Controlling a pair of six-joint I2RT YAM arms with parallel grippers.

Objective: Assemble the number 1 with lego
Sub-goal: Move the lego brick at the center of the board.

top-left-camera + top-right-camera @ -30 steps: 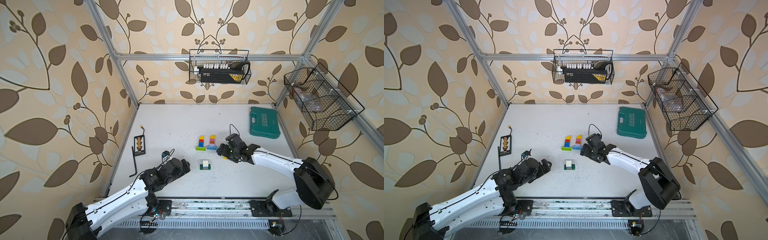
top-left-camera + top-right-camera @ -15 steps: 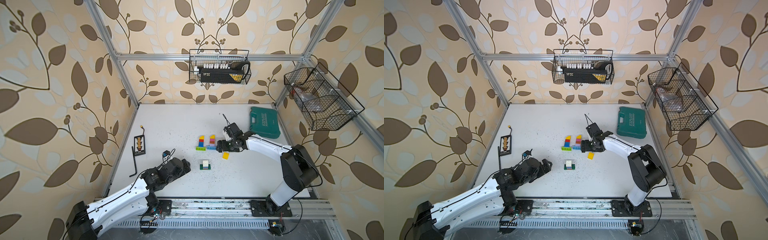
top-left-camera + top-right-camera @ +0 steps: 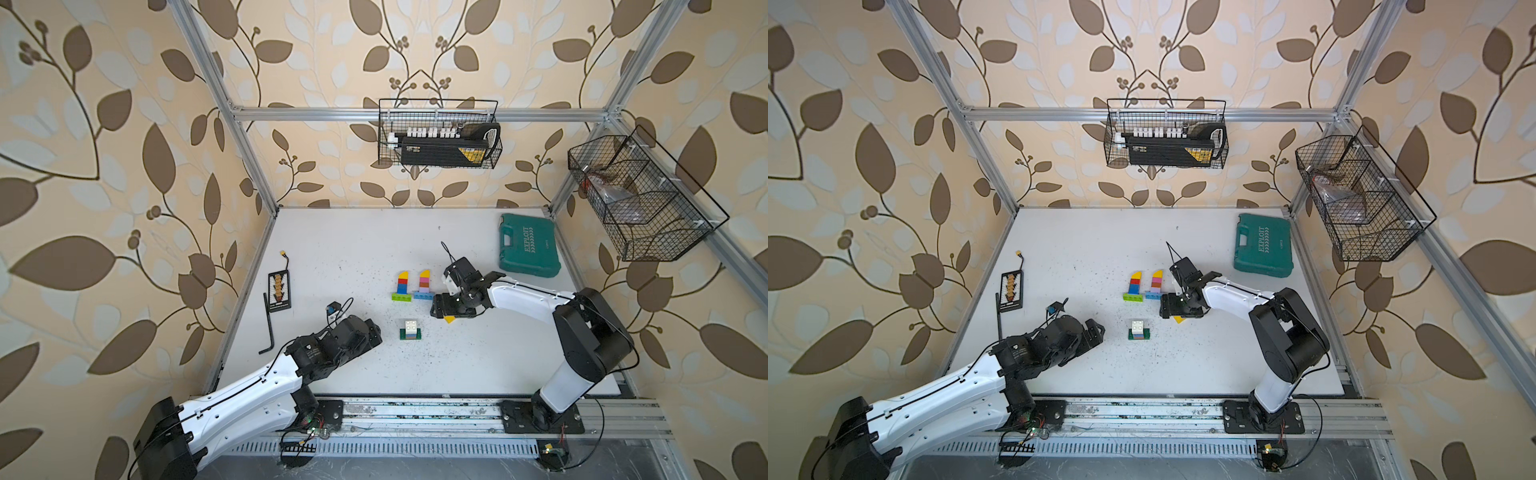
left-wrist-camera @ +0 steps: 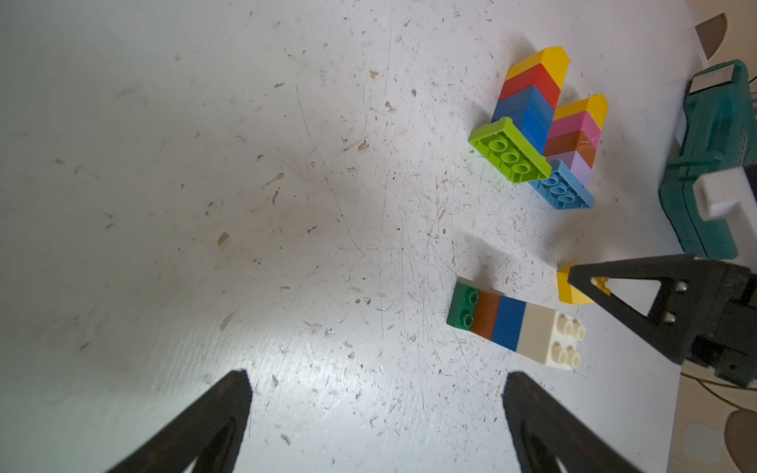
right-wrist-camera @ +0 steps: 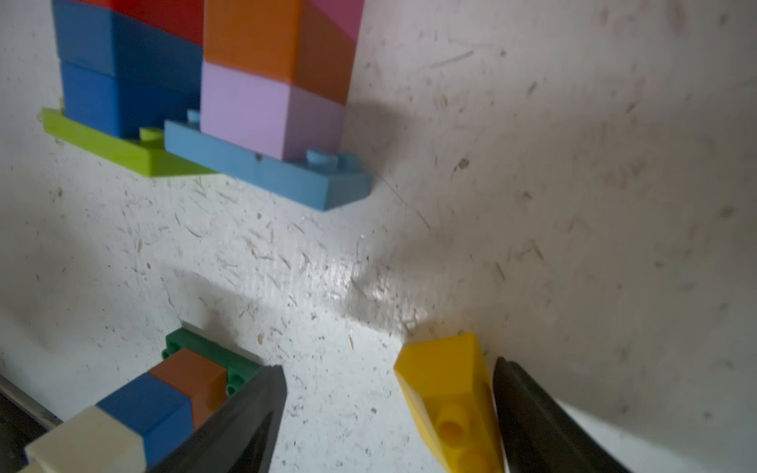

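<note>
Two lego towers lie side by side mid-table, one on a lime base (image 3: pixel 402 286) and one on a blue base (image 3: pixel 424 284), each topped by a yellow sloped brick. Nearer the front lies a short green, brown, blue and white stack (image 3: pixel 410 329) (image 4: pixel 512 323). A loose yellow sloped brick (image 3: pixel 449 319) (image 5: pixel 446 376) lies on the table between the fingers of my right gripper (image 3: pixel 442 309) (image 5: pixel 387 368). That gripper is open, with one finger beside the brick and a wide gap on the other side. My left gripper (image 3: pixel 376 332) (image 4: pixel 377 381) is open and empty, left of the short stack.
A teal tool case (image 3: pixel 528 245) lies at the back right. A black card with small parts (image 3: pixel 278 290) and a hex key (image 3: pixel 269 324) lie at the left edge. Wire baskets hang on the back wall (image 3: pixel 438 133) and the right wall (image 3: pixel 640 195).
My right arm has swung round and its gripper has come down over the loose yellow brick, the jaws narrowing a little. The left arm has not moved.
</note>
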